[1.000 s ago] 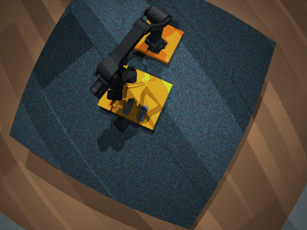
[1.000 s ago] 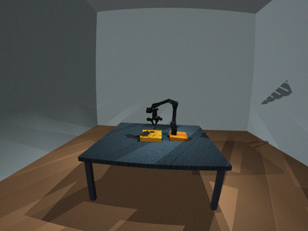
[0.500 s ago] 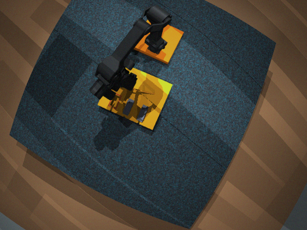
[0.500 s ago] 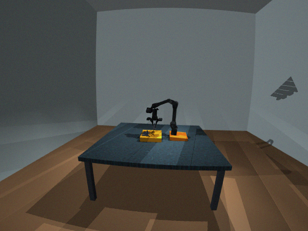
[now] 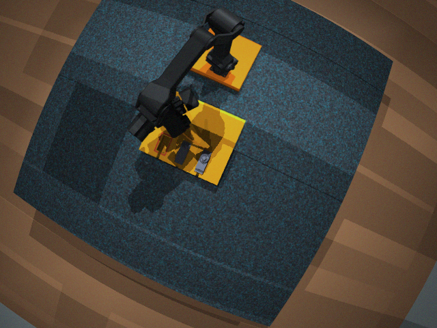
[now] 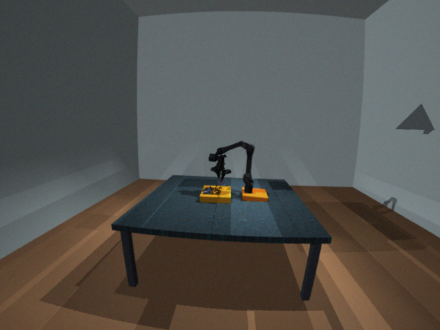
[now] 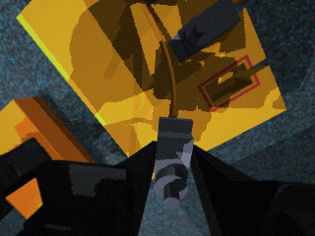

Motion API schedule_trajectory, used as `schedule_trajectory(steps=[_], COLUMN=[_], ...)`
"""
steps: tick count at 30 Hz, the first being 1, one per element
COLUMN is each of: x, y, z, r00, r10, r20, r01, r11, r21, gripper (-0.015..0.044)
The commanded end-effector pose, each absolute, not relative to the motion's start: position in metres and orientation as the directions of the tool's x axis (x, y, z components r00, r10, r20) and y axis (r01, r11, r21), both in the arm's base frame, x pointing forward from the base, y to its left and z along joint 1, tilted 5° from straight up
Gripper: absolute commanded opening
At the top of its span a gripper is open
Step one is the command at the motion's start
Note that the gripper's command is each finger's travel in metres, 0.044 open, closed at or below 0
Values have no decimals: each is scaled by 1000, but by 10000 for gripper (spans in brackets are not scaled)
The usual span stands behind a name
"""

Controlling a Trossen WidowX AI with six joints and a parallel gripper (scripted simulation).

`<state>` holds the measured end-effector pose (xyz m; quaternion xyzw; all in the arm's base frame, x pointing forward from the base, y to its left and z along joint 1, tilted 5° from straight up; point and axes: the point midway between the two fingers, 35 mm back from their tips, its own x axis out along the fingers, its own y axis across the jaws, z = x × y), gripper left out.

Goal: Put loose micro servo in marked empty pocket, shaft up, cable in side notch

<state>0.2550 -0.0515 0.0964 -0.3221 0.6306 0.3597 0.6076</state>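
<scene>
My gripper [image 6: 221, 179] [image 7: 172, 147] is shut on the loose grey micro servo [image 7: 175, 135], above the yellow deck [image 5: 231, 128] [image 6: 214, 199] [image 7: 49, 29]. In the wrist view the servo's round output shaft shows at its lower end, and its orange cable [image 7: 172, 88] runs from the far end up across the view. The red-outlined pocket [image 5: 159, 153] [image 7: 236, 96] is empty, right of and beyond the servo in the wrist view, with a side notch at the deck's edge. The top view hides the fingertips and the held servo behind the arm.
Two other servos sit in the deck: a dark one [image 5: 182, 152] [image 7: 204, 30] beside the marked pocket, and a lighter one [image 5: 203, 162] farther along. The arm's orange base block [image 5: 248, 58] [image 6: 255, 196] [image 7: 64, 138] stands near the deck on the blue table [image 5: 268, 225] [image 6: 220, 221].
</scene>
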Motion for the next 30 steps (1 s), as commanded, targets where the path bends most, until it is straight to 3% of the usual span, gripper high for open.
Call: schedule_trajectory(steps=[1,12,23,30], x=[255,255,255,257], y=[-51,-51,-51,-51], z=[96,96,96,96], r00=[-53,-53,-53,-53], r10=[35,35,35,35], r20=[-998,-998,-998,-998], r01=[-765,-472,-119,-96], r11=[641,880,992,995], r21=[63,56,41,40], gripper=[0,0,0,0])
